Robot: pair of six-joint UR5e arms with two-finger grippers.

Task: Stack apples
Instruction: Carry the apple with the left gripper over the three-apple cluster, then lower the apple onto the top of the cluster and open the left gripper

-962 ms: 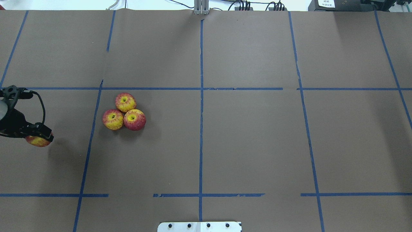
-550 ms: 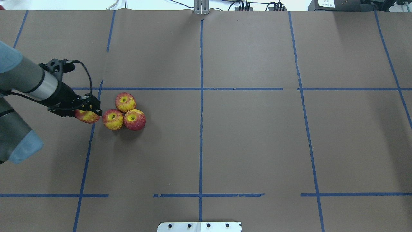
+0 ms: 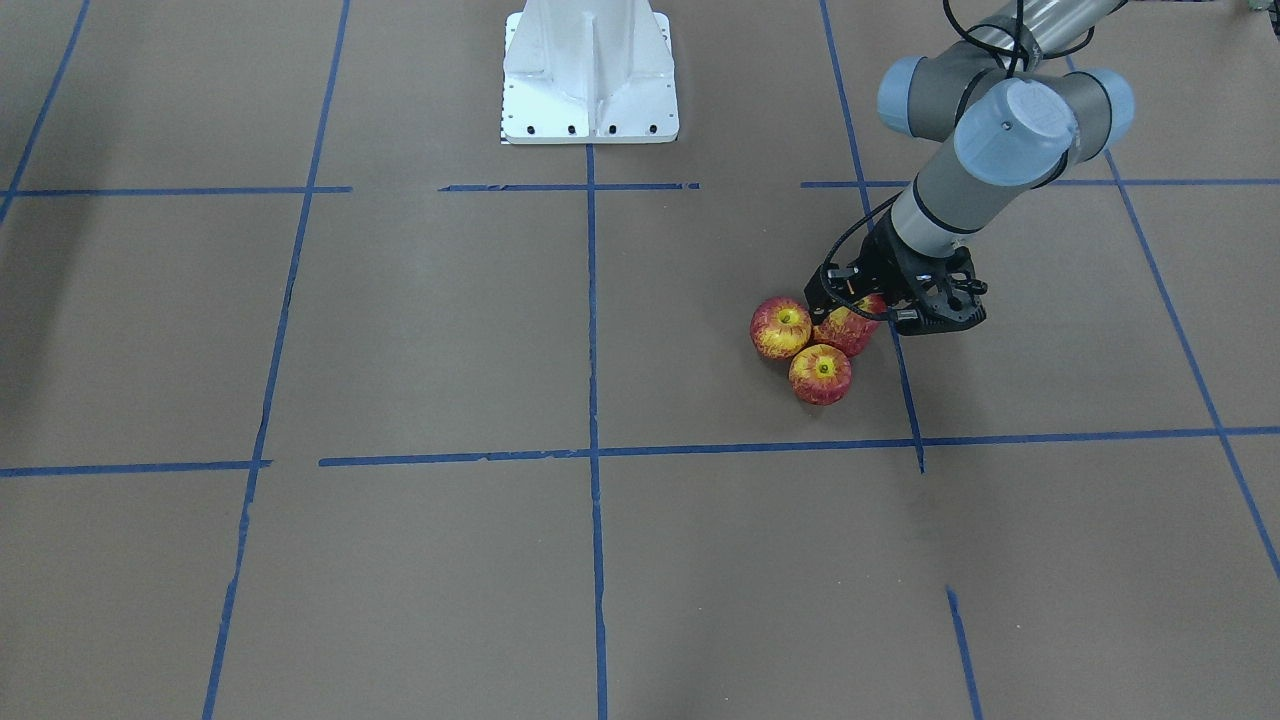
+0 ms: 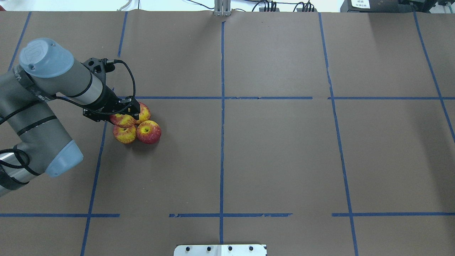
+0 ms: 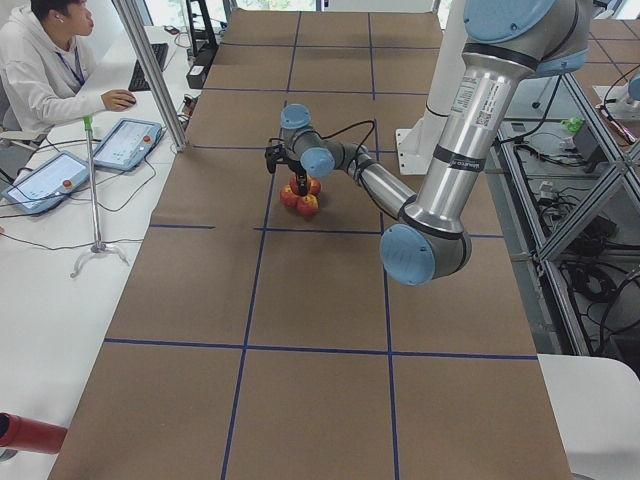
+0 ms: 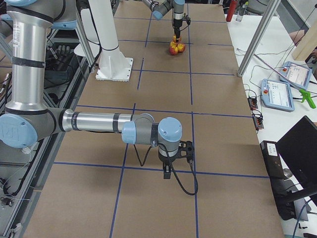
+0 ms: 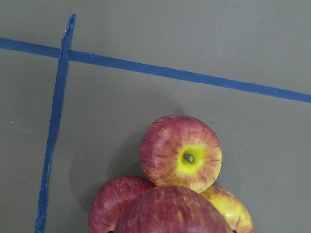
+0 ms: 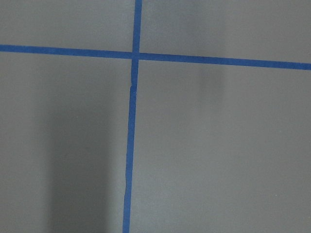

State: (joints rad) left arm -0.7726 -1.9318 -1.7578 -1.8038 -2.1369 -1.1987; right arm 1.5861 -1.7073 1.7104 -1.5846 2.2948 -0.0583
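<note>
Mid-left of overhead frame: left gripper [image 4: 122, 116] clamps an apple [image 4: 121, 121] just above the trio [image 4: 148, 132], probably to seat it in their centre gap. Right gripper [image 6: 171, 167] hangs well apart; can't tell its jaw state.

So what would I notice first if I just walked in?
Three red-and-yellow apples sit huddled together on the brown table, on the robot's left side. Right over them, the left tool holds a fourth apple, which looks ready to go on top.
</note>
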